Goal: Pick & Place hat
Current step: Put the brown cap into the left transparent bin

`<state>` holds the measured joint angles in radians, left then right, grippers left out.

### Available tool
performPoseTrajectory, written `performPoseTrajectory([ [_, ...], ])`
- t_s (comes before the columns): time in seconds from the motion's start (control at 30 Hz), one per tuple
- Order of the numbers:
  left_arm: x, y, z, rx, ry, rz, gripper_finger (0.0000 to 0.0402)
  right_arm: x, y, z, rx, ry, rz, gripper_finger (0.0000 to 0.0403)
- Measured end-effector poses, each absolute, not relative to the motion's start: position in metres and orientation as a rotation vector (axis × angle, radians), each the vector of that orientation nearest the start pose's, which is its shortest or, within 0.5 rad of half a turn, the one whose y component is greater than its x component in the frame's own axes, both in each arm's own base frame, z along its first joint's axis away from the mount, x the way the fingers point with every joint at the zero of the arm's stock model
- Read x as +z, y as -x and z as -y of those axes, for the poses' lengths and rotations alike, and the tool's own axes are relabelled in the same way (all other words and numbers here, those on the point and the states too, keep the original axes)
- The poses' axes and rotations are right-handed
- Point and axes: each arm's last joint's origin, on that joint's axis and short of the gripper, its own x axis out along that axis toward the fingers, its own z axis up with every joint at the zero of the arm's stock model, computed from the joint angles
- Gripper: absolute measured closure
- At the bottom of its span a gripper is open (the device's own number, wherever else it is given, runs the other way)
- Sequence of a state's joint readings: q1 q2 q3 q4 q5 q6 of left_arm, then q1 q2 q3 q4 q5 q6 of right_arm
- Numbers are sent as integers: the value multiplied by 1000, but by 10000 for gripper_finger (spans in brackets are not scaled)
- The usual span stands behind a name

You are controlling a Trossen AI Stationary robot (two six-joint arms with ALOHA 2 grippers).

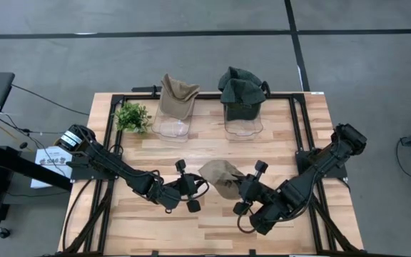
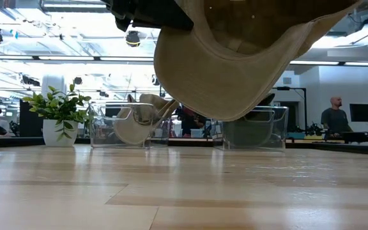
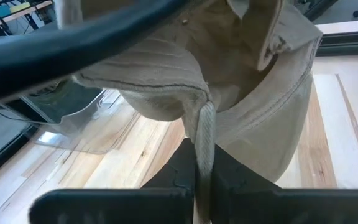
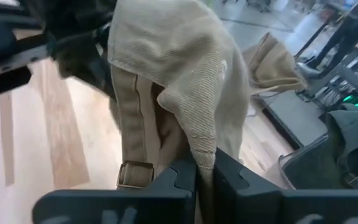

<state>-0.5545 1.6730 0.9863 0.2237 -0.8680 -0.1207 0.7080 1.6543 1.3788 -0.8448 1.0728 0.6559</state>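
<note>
A tan corduroy hat [image 1: 218, 176] hangs in the air between my two grippers over the middle of the table; in the low view the hat [image 2: 235, 70] is clear of the wood. My left gripper [image 1: 198, 185] comes at it from the table's left and is shut on it. My right gripper [image 1: 240, 187] comes from the right and is shut on it too. The hat's back strap and buckle [image 4: 135, 174] show in the right wrist view. My left gripper pinches a thin fold of the hat's cloth [image 3: 205, 134] between its two fingers [image 3: 232, 177], coming nearly level from the table's left. The hat rises beyond the fingers, lifted clear of the table. My right gripper pinches a bunched fold of the ribbed crown [image 4: 202, 143] between its two fingers [image 4: 235, 177], beside the back strap, slanting down from the table's right. The hat is off the table.
Two clear bins stand at the far edge: the left bin [image 1: 171, 127] holds tan hats [image 1: 178, 96], the right bin [image 1: 244, 128] holds dark green hats [image 1: 242, 89]. A small potted plant [image 1: 132, 116] stands left of them. Black rails [image 1: 111, 143] frame the board.
</note>
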Motion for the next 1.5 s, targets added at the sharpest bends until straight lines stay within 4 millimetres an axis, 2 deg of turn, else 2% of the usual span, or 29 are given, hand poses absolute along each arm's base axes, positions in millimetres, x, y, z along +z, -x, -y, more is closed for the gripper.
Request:
performPoseTrajectory([
  [0.13, 219, -311, 166, 328, -185, -333, 390, 282, -265, -195, -482, 256, -603, 359],
  [0.47, 218, -310, 166, 352, -194, -333, 390, 278, -246, -199, -499, 279, -649, 210],
  [0.57, 218, -310, 165, 355, -199, -337, 390, 276, -238, -200, -519, 263, -660, 185],
  [0.67, 218, -310, 165, 357, -200, -337, 390, 276, -230, -203, -537, 241, -648, 177],
  [0.87, 217, -310, 165, 358, -207, -343, 390, 278, -211, -203, -622, 247, -526, 205],
  [0.97, 217, -310, 164, 366, -215, -347, 390, 282, -203, -200, -670, 256, -396, 240],
  [1.07, 216, -310, 162, 371, -227, -357, 390, 286, -204, -194, -705, 266, -278, 287],
  [1.27, 216, -310, 163, 350, -227, -363, 390, 287, -236, -167, -835, 304, -261, 392],
  [1.37, 216, -310, 163, 348, -227, -363, 390, 286, -255, -154, -898, 278, -257, 391],
  [1.5, 216, -310, 164, 346, -227, -363, 390, 274, -274, -153, -897, 274, -289, 399],
])
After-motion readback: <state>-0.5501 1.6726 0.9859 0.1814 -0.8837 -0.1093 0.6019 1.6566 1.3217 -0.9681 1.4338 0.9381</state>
